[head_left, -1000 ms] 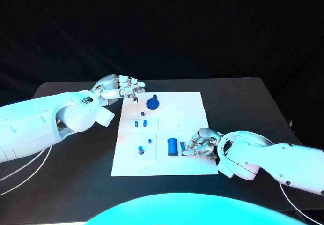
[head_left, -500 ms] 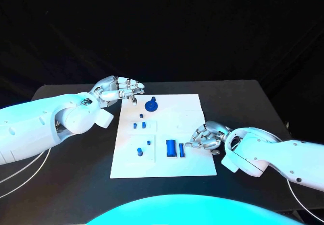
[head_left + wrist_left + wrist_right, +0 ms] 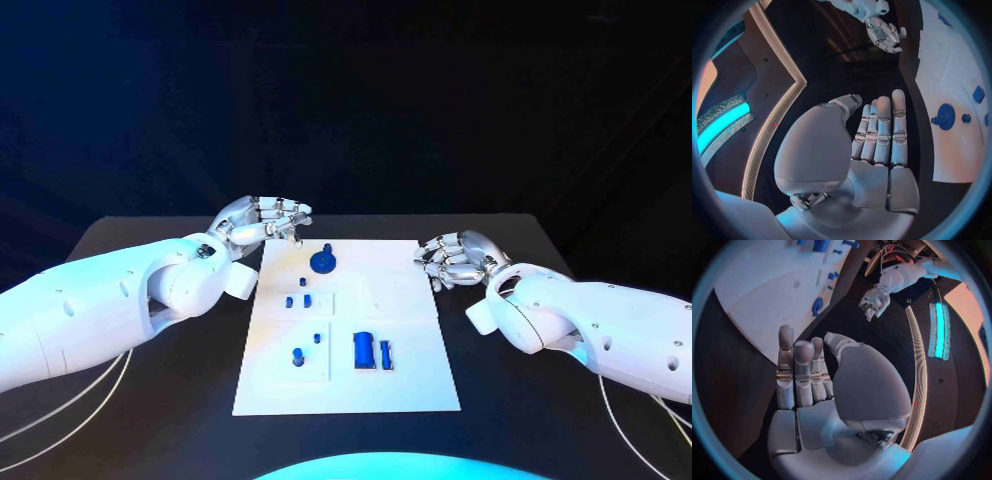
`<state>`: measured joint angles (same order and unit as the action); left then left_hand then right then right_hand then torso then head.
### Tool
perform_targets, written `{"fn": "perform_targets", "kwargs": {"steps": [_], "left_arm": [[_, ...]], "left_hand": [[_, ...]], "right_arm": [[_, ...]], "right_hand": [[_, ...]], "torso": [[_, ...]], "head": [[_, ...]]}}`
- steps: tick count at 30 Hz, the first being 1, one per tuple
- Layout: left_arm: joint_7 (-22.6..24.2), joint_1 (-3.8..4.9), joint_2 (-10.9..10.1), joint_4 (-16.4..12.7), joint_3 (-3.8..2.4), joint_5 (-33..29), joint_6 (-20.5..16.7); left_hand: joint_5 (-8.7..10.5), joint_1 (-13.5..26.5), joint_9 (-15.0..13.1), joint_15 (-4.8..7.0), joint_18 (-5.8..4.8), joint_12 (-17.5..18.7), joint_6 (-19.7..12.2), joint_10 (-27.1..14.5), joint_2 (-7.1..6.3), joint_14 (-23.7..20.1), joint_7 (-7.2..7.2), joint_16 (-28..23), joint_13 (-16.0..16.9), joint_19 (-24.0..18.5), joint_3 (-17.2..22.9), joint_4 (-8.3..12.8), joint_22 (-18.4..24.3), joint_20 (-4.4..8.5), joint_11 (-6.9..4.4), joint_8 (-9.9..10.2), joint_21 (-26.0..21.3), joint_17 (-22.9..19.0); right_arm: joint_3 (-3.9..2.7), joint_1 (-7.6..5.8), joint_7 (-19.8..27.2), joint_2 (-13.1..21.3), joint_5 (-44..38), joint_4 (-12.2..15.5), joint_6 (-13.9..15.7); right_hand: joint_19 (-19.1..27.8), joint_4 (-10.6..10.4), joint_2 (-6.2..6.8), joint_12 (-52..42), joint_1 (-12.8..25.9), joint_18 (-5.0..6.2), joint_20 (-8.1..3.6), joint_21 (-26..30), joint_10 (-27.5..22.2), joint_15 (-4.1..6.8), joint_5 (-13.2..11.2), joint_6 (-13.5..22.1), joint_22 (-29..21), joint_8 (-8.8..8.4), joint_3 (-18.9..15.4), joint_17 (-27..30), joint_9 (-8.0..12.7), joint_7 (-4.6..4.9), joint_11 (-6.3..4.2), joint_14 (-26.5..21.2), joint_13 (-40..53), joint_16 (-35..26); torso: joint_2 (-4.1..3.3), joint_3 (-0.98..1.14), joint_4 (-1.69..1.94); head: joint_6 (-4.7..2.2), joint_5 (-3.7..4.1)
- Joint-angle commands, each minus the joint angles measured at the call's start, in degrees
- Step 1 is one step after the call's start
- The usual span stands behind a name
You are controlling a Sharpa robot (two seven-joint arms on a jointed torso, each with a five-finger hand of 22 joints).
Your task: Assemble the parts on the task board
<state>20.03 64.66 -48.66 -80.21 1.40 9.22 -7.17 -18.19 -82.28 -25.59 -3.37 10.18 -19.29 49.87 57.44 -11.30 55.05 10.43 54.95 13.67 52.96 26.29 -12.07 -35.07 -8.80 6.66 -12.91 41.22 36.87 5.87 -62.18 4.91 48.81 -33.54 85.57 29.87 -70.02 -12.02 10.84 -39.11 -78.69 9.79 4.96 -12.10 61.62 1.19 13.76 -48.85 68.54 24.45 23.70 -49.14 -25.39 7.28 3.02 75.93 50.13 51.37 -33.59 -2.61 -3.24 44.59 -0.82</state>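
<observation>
Task board [image 3: 397, 385] lay mid-table. Blue parts [image 3: 371, 349] sat on it, round knob part [image 3: 325, 262] at 12 o'clock end. Left hand [image 3: 263, 221] at board's 11 o'clock corner, right hand [image 3: 456, 258] at 1 o'clock edge; both appeared empty, fingers partly curled & close together.
</observation>
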Motion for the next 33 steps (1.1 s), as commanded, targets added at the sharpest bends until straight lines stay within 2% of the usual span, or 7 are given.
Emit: {"fn": "perform_targets", "kwargs": {"steps": [1,10,11,12,20,22,33], "left_arm": [[4.5,-0.26,1.7,2.9,-0.06,-5.1,-5.8],[7.5,-1.44,8.2,14.0,-0.17,-9.3,-8.9],[3.9,-1.34,7.4,12.6,-0.09,-5.8,-6.3],[3.9,-1.35,7.4,12.5,-0.10,-5.8,-6.5],[4.9,-1.89,6.8,8.8,-0.32,-6.4,-11.6],[5.5,-2.21,6.5,6.4,-0.46,-6.7,-14.8],[8.8,-3.99,4.5,-6.1,-1.19,-8.7,-32.0]], "left_hand": [[0.22,0.2,-0.1,-0.38,0.21,0.0,-0.6,-0.3,-0.25,-1.9,0.12,-2.4,0.1,-1.2,-0.3,-0.5,1.6,-0.45,0.56,0.0,-2.7,-1.5],[2.08,-1.1,1.3,-5.60,0.14,7.1,-5.2,-3.1,-1.21,-8.7,-1.62,-35.0,-5.9,-6.0,-4.1,-4.2,23.7,-7.17,3.85,0.6,-32.9,-14.4],[18.19,24.0,25.6,3.37,-10.18,19.3,-49.9,-57.4,11.30,-55.0,-10.43,-55.0,-13.7,-53.0,-26.3,12.1,35.1,8.80,-6.66,12.9,-41.2,-36.9],[18.19,25.1,25.6,3.37,-10.18,19.3,-49.9,-57.4,11.30,-55.0,-10.43,-55.0,-13.7,-53.0,-26.3,12.1,35.1,8.80,-6.66,12.9,-41.2,-36.9],[18.19,40.1,25.6,3.37,-10.18,19.3,-49.9,-57.4,11.30,-55.0,-10.43,-55.0,-13.7,-53.0,-26.3,12.1,35.1,8.80,-6.66,12.9,-41.2,-36.9],[18.19,82.3,25.6,3.37,-10.18,19.3,-49.9,-57.4,11.30,-55.0,-10.43,-55.0,-13.7,-53.0,-26.3,12.1,35.1,8.80,-6.66,12.9,-41.2,-36.9],[18.19,82.3,25.6,3.37,-10.18,19.3,-49.9,-57.4,11.30,-55.0,-10.43,-55.0,-13.7,-53.0,-26.3,12.1,35.1,8.80,-6.66,12.9,-41.2,-36.9]], "right_arm": [[-0.67,-0.17,14.3,-1.9,12.8,-4.4,1.9],[-2.48,-0.29,22.0,-9.4,20.9,-18.9,-4.5],[-2.35,-0.32,15.4,-8.6,14.9,-17.1,-0.5],[-2.37,-0.31,15.4,-8.5,15.0,-17.0,-0.5],[-3.22,0.26,17.7,-7.5,19.5,-11.8,3.1],[-3.73,0.60,19.1,-6.8,22.3,-8.7,5.3],[-5.68,1.89,24.4,-4.4,32.5,3.2,13.4]], "right_hand": [[1.0,1.7,1.53,7.6,-1.3,0.54,0.30,2.8,0.4,-0.06,-0.7,-1.1,-2.9,-1.69,3.7,5.5,0.9,0.49,0.29,-1.9,-7.3,-8.8],[19.8,5.2,4.16,32.7,2.5,0.26,7.39,8.7,0.6,-7.61,-3.0,0.3,-22.1,-10.28,9.0,18.3,4.4,4.16,5.19,-17.7,-35.4,-37.4],[70.0,12.0,-10.84,39.1,24.9,-9.79,-4.96,12.1,-17.9,-1.19,-13.8,48.9,-68.5,-24.45,-23.7,49.1,25.4,-7.28,-3.02,-34.4,-50.1,-51.4],[70.0,12.0,-10.84,39.1,26.4,-9.79,-4.96,12.1,-19.1,-1.19,-13.8,48.9,-68.5,-24.45,-23.7,49.1,25.4,-7.28,-3.02,-75.9,-50.1,-51.4],[70.0,12.0,-10.84,39.1,78.7,-9.79,-4.96,12.1,-61.6,-1.19,-13.8,48.9,-68.5,-24.45,-23.7,49.1,25.4,-7.28,-3.02,-75.9,-50.1,-51.4],[70.0,12.0,-10.84,39.1,78.7,-9.79,-4.96,12.1,-61.6,-1.19,-13.8,48.9,-68.5,-24.45,-23.7,49.1,25.4,-7.28,-3.02,-75.9,-50.1,-51.4],[70.0,12.0,-10.84,39.1,78.7,-9.79,-4.96,12.1,-61.6,-1.19,-13.8,48.9,-68.5,-24.45,-23.7,49.1,25.4,-7.28,-3.02,-75.9,-50.1,-51.4]], "torso": [[1.43,-0.38,0.07],[2.87,0.38,0.43],[2.27,-0.05,0.32],[2.27,-0.02,0.35],[2.34,1.25,1.74],[2.37,1.86,2.41],[2.41,2.61,3.24]], "head": [[-2.27,-0.33],[-6.25,-1.26],[-4.76,-0.94],[-4.82,-0.92],[-7.42,-0.08],[-8.67,0.32],[-10.22,0.82]]}}
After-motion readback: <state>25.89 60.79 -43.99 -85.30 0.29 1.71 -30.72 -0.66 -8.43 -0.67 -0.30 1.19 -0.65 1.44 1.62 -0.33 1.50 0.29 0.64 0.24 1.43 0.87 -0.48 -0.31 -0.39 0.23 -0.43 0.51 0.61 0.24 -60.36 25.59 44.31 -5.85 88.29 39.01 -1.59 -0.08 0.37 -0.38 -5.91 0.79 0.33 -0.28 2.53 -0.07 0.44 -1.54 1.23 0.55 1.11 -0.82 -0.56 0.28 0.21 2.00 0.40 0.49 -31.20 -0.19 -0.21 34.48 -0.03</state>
